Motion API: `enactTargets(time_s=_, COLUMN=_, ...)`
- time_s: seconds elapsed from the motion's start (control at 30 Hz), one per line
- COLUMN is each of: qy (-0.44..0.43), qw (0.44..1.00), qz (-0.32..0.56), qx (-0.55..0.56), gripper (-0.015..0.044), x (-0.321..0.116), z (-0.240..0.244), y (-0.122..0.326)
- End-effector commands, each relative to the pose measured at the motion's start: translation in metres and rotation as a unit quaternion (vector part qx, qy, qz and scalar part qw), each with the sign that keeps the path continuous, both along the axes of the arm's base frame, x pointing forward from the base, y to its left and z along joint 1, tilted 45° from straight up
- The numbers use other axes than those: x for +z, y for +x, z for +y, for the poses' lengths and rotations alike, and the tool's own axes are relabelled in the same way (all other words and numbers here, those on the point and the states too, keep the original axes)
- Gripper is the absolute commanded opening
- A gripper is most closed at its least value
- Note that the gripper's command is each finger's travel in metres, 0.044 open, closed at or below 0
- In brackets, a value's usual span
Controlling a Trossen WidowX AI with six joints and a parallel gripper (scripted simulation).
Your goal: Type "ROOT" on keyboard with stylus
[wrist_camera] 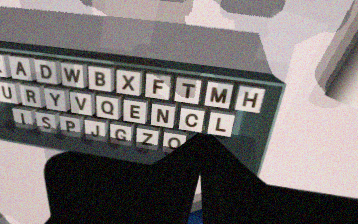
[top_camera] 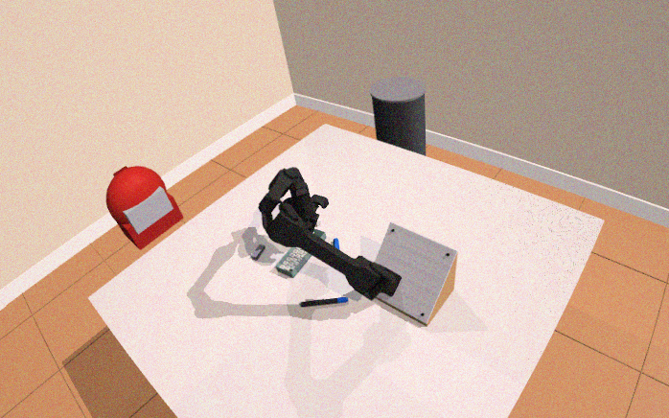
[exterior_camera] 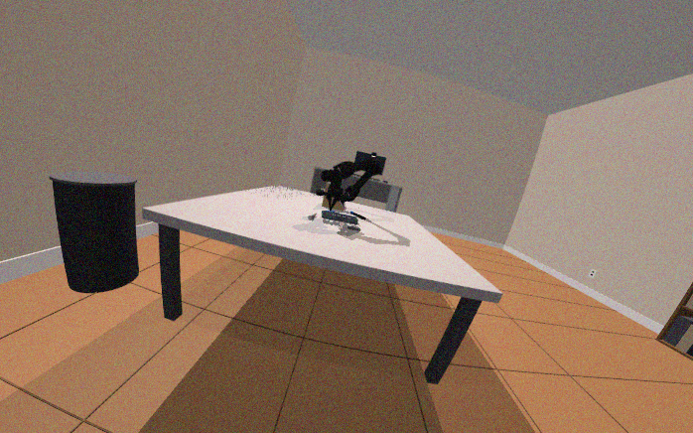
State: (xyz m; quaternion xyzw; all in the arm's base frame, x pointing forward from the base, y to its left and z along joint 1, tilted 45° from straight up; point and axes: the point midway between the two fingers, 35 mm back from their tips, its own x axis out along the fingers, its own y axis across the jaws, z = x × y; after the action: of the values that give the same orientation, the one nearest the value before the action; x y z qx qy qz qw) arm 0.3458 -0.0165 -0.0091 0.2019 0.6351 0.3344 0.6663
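White worktop [top_camera: 212, 363] [exterior_camera: 263, 225] carries the keyboard [top_camera: 292, 261] [exterior_camera: 340, 216] [wrist_camera: 109, 106], near the O key in the wrist view; the fingers [exterior_camera: 332, 203] are together, gripping nothing visible. A grey rod [wrist_camera: 351, 47], possibly the stylus, lies beyond the H end.

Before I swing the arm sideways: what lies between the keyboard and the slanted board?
The top view shows a blue stick there, partly hidden by the arm crossing above.
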Motion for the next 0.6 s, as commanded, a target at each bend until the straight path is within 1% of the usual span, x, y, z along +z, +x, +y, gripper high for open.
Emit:
enactTargets(time_s=0.0, qy=-0.003, qw=1.000, qz=-0.004, qx=0.001, gripper=0.0000, x=-0.001, z=-0.003, y=0.002)
enactTargets(time_s=0.17, qy=-0.003, qw=1.000, qz=-0.003, qx=0.001, gripper=0.0000, x=0.000, z=-0.003, y=0.001)
enactTargets(time_s=0.33, qy=-0.003, qw=1.000, qz=-0.003, qx=0.001, gripper=0.0000, x=0.013, z=0.010, y=-0.031)
enactTargets(time_s=0.57, qy=-0.003, qw=1.000, qz=-0.003, qx=0.001, gripper=0.0000, x=0.013, z=0.010, y=-0.033)
